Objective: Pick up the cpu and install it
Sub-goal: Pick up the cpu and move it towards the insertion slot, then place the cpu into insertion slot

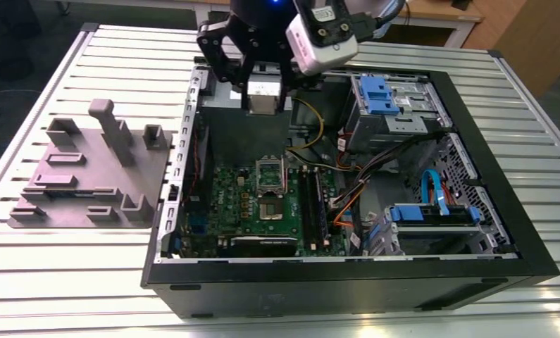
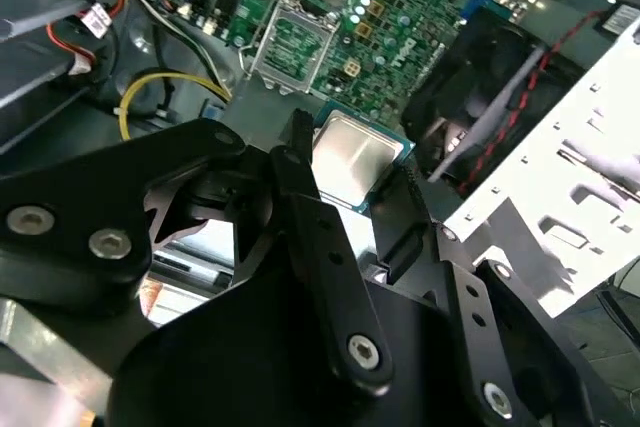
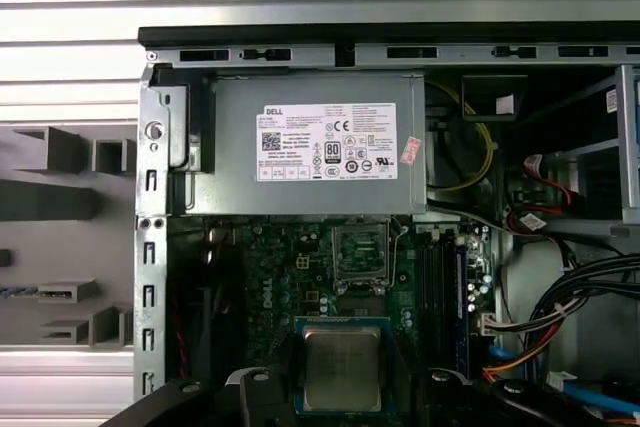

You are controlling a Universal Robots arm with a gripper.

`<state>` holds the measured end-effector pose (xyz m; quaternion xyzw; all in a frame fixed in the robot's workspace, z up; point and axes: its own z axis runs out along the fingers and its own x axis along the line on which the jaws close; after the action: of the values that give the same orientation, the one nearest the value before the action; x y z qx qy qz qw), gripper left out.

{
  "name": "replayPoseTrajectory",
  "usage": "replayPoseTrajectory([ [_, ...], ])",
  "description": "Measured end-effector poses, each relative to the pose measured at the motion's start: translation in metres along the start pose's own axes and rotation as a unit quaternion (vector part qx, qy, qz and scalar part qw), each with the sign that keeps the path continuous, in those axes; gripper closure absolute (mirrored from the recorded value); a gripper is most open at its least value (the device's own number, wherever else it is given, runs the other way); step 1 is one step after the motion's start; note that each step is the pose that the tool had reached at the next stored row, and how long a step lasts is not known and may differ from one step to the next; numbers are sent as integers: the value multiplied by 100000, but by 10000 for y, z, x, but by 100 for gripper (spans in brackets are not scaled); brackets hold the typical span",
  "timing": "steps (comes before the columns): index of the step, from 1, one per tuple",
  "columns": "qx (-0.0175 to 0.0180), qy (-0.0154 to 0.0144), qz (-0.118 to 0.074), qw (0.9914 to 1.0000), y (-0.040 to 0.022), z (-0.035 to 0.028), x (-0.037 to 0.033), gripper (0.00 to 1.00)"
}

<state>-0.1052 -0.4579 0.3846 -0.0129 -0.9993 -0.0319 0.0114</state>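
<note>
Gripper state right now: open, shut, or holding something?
Gripper: shut on the cpu, which sits between its two fingers.

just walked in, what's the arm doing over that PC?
The arm's gripper has the cpu clamped between its jaws, held in the air above the open computer case. It hangs over the motherboard, close to the power supply. The socket looks empty, so the chip isn't installed yet.
</note>
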Motion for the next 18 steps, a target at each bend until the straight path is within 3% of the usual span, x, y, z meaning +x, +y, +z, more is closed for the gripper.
replayPoseTrajectory([
  [5,-2,-2,13,100000,3,0,-135,53],
  [18,-9,-5,15,100000,-4,31,-143,53],
])
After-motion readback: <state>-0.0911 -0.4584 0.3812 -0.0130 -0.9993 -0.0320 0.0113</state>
